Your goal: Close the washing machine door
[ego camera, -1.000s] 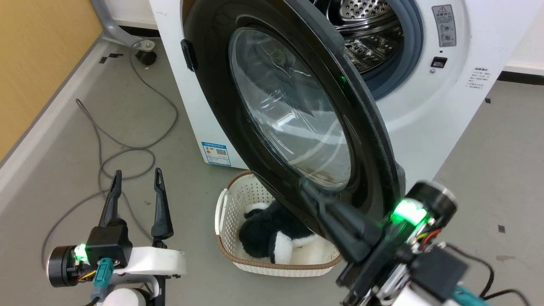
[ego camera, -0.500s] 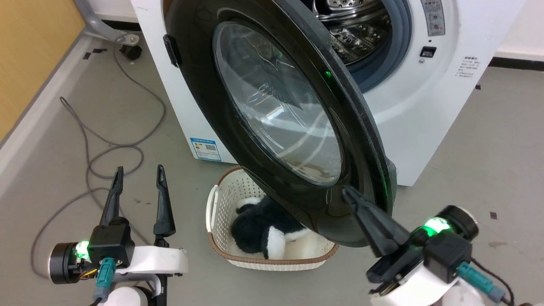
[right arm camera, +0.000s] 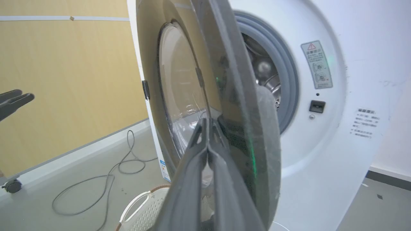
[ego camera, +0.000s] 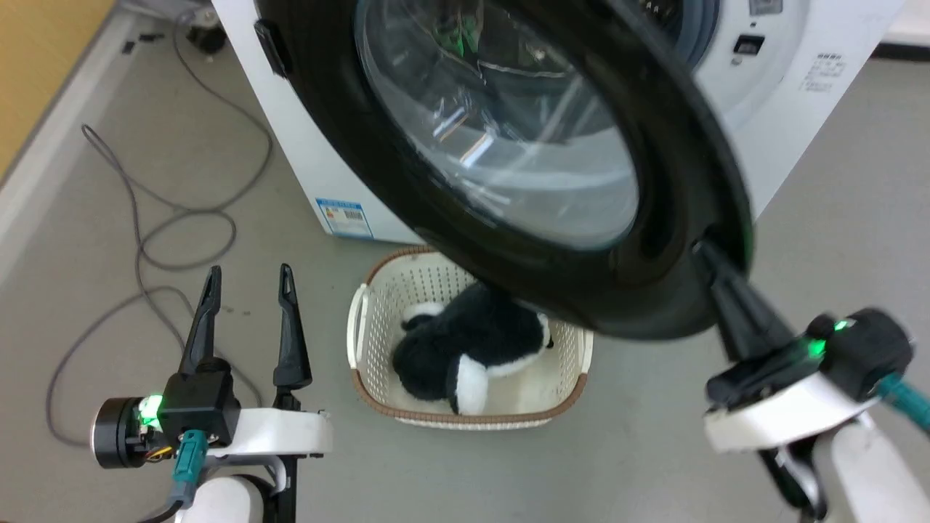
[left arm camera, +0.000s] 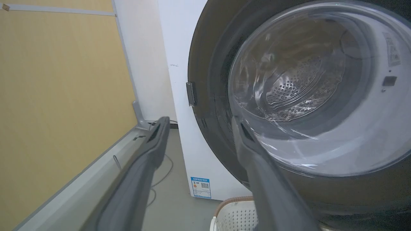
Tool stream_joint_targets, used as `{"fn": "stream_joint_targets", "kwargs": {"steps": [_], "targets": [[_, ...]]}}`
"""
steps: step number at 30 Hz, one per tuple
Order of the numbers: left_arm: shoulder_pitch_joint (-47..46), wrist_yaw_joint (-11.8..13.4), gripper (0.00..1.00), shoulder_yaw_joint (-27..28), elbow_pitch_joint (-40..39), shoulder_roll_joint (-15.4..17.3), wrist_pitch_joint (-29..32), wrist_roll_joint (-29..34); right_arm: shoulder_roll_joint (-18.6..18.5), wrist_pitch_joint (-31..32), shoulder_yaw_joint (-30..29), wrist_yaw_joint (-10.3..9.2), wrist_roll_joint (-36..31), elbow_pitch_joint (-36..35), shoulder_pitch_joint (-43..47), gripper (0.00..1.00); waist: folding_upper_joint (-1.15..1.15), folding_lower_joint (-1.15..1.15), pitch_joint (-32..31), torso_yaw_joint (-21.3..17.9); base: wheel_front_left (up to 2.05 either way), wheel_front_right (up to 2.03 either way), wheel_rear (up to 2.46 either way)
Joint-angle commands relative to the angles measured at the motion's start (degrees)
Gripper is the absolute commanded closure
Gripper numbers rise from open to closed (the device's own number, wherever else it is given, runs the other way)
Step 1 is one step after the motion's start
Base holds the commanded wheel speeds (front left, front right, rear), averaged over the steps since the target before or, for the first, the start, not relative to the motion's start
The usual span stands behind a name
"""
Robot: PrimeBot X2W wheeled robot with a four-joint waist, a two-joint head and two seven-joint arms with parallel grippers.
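Note:
The washing machine door (ego camera: pixel 676 145), with its wide black rim and clear glass bowl (ego camera: pixel 508 145), stands partly open in front of the white washing machine (ego camera: pixel 785 123) and covers most of the drum opening. My right gripper (ego camera: pixel 703 248) is shut and its tips touch the door's lower right rim from the outside. In the right wrist view the door (right arm camera: pixel 237 96) is nearly edge-on, the closed gripper (right arm camera: pixel 208 121) rests against its outer face, and the grey gasket (right arm camera: pixel 289 89) shows behind. My left gripper (ego camera: pixel 247 280) is open and low at the left, apart from the door (left arm camera: pixel 212 64).
A cream basket (ego camera: pixel 363 341) holding a black-and-white plush toy (ego camera: pixel 465 349) sits on the floor under the door. A grey cable (ego camera: pixel 145 247) loops across the floor at the left, near a yellow wall panel (ego camera: pixel 29 58). A blue label (ego camera: pixel 341 216) marks the machine's lower front.
The door has swung further toward the machine and now covers more of the drum opening. My shut right gripper has moved right with its tips on the rim. The camera has also shifted.

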Motion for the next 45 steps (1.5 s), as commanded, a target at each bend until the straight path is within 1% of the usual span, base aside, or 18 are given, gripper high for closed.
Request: {"fn": "stream_joint_targets", "kwargs": {"steps": [1,3,8,16,20,26,34,41,45], "targets": [[-1.2,-0.2,0.00,-0.1,-0.3,-0.3,-0.3,0.5,0.3,-0.3,-1.8,-0.10,0.7,1.0,-2.2,1.00,0.00,0.00,1.8,-0.2,0.00,0.00,0.00],[-1.9,-0.4,0.00,-0.2,-0.3,-0.7,-0.3,0.7,0.6,-0.3,-3.5,-0.10,1.6,2.0,-4.1,1.00,0.00,0.00,3.1,-0.2,0.00,0.00,0.00],[-4.4,-0.8,0.00,-0.8,-0.8,-1.6,-0.3,0.9,-0.5,-0.3,-6.2,-0.10,2.2,5.5,-9.3,1.00,0.00,0.00,6.7,0.2,0.00,0.00,0.00],[-7.8,-1.2,0.00,-1.6,-1.0,-2.5,-0.3,1.4,-4.3,-0.3,-8.3,-0.10,1.3,12.0,-19.0,1.00,0.00,0.00,11.9,1.2,0.00,0.00,0.00],[-8.8,-1.2,0.00,-1.9,-1.0,-2.8,-0.3,1.3,-6.1,-0.3,-9.1,-0.10,1.0,14.6,-22.9,1.00,0.00,0.00,13.3,1.9,0.00,0.00,0.00],[-9.3,-1.0,0.00,-2.3,-0.9,-3.1,-0.3,1.1,-7.6,-0.3,-10.2,-0.10,-0.4,19.0,-27.1,1.00,0.00,0.00,14.1,2.6,0.00,0.00,0.00],[-9.5,-0.9,0.00,-2.2,-1.0,-3.3,-0.3,0.9,-8.2,-0.3,-11.2,-0.10,-2.7,22.8,-30.5,1.00,0.00,0.00,14.6,3.0,0.00,0.00,0.00],[-9.9,-0.8,0.00,-2.2,-1.3,-3.3,-0.3,1.1,-7.4,-0.3,-13.6,-0.10,-4.7,25.7,-33.0,1.00,0.00,0.00,15.3,3.1,0.00,0.00,0.00],[-9.8,-0.8,0.00,-2.0,-1.2,-3.4,-0.3,1.1,-6.6,-0.3,-14.5,-0.10,-5.4,26.0,-32.9,1.00,0.00,0.00,15.0,2.9,0.00,0.00,0.00]]}}
